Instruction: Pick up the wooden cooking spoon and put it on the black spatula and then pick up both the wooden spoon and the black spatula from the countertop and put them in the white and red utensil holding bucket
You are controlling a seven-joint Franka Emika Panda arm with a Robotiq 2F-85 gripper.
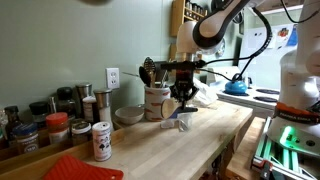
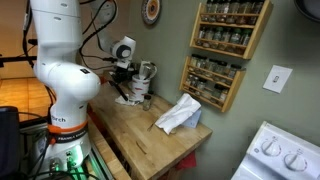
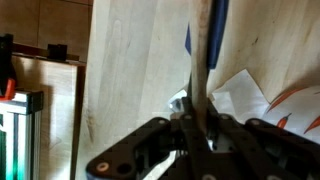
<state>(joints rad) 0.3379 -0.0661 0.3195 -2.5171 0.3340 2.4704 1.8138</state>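
In the wrist view my gripper (image 3: 198, 118) is shut on two utensils held together. The pale wooden cooking spoon's handle (image 3: 199, 65) runs straight up from the jaws, and the dark blue-black spatula (image 3: 218, 25) lies behind it. They hang over the wooden countertop (image 3: 130, 60). In both exterior views the gripper (image 1: 183, 98) (image 2: 118, 84) hovers just beside the white and red utensil bucket (image 1: 157, 103) (image 2: 139, 88), which holds dark utensils. The spoon's bowl shows below the gripper in the first exterior view.
A crumpled white cloth (image 1: 205, 95) (image 2: 180, 115) (image 3: 240, 95) lies on the counter beside the gripper. Spice jars (image 1: 60, 125) and a red cloth (image 1: 85, 168) sit at one end of the counter. Spice racks (image 2: 232, 25) hang on the wall. A stove (image 2: 285, 155) adjoins the counter.
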